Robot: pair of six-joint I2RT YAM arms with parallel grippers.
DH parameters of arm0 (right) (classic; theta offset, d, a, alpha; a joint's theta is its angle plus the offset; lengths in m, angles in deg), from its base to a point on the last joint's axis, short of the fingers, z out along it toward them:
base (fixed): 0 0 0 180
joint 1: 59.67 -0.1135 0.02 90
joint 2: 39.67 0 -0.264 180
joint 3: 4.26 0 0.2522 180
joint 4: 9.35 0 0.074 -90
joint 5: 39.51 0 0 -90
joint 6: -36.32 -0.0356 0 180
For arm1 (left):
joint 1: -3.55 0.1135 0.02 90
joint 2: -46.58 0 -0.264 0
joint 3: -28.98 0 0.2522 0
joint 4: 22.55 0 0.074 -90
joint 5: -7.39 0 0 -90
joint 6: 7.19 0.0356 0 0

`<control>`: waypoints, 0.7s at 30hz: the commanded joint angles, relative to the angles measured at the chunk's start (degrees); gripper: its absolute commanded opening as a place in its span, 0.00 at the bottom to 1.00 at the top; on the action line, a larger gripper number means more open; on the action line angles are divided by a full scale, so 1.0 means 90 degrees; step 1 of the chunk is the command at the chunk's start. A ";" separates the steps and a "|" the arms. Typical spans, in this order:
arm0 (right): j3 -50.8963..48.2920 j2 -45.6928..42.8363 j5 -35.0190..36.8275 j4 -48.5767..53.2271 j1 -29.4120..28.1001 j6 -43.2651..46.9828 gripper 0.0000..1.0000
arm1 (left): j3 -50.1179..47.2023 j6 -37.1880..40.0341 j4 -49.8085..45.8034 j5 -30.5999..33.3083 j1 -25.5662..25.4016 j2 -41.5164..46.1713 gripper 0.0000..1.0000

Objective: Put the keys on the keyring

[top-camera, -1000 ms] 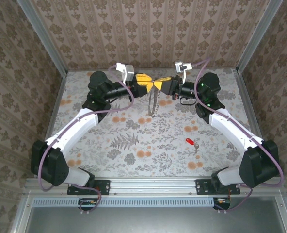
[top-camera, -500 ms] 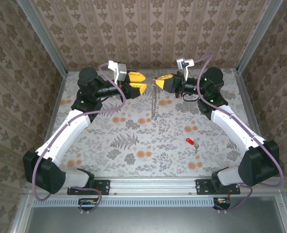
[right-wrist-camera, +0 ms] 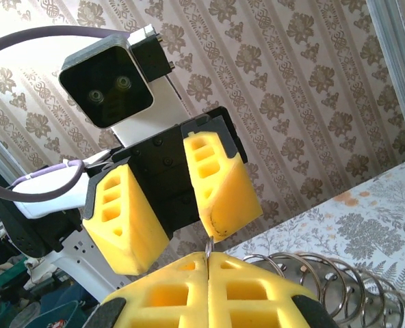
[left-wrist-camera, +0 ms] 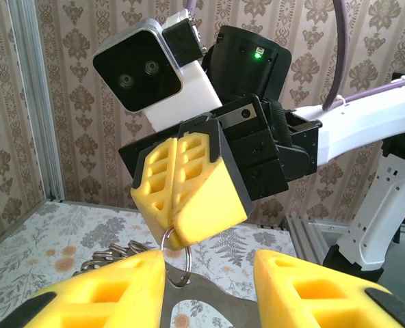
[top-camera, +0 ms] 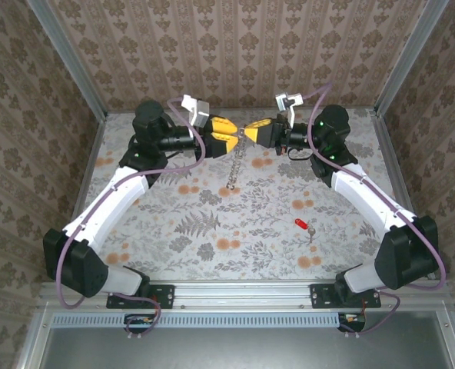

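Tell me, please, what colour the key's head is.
Bright red; the key shows best in the top external view.

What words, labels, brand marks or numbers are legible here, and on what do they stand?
None can be read. The white wrist-camera housing, the yellow foam fingers, the silvery chain keyring, the small red-headed key and the floral-patterned table bear no writing, brand or number.

My right tool [top-camera: 247, 132] has matt yellow plastic pads [right-wrist-camera: 163, 294]; the keyring [top-camera: 237, 162] is shiny metal, the key [top-camera: 301, 224] head red plastic.
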 commanded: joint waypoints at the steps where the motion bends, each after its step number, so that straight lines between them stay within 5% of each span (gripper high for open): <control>1: 0.0140 -0.0065 -0.0110 -0.0279 0.0022 0.0104 0.00 | 0.0189 -0.0160 0.0209 -0.0043 -0.0045 -0.0107 0.38; 10: 0.0075 -0.0088 0.0096 -0.0476 0.0024 0.0064 0.00 | 0.0091 -0.1668 0.1541 -0.0024 -0.0020 -0.0522 0.29; 21: -0.0125 -0.0094 0.0627 -0.0971 0.0029 -0.0214 0.00 | -0.0442 -0.6058 0.6618 0.0688 0.0268 -0.1604 0.21</control>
